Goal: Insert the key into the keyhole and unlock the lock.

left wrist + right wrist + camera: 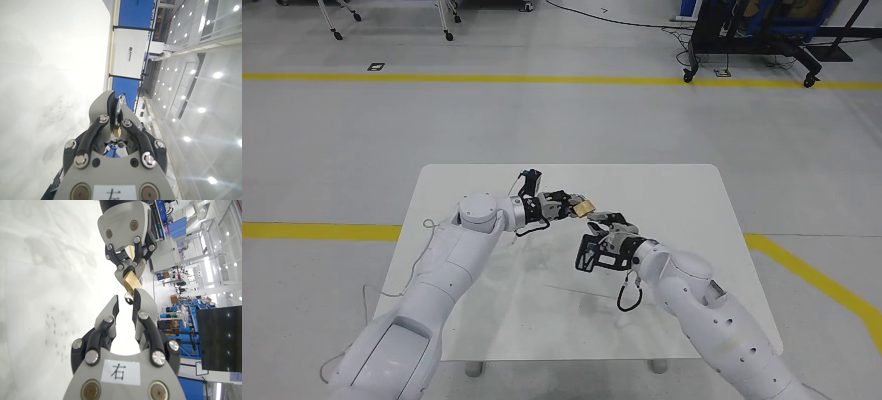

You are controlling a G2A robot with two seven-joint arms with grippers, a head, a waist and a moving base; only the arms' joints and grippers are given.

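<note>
brass, with a squarish body and rounded corners: that was how the lock (130, 281) looked on my feed, a silver key (129, 298) with a round, shiny head standing out of its keyhole end. the lock hung in the air over the white table (672, 200), near the middle. the left gripper (129, 274) was clamped on its shackle end, both fingers pressed against the body. the lock's long axis ran straight out from those fingers, its keyhole end pointing at the right gripper (126, 295). the key sat in line with that axis, head outermost. the right gripper was only slightly open, closing, and gripped nothing yet. the key head sat between its fingertips, just beside the ribbed pad of one finger (136, 303); i could not tell whether they touched.
</note>
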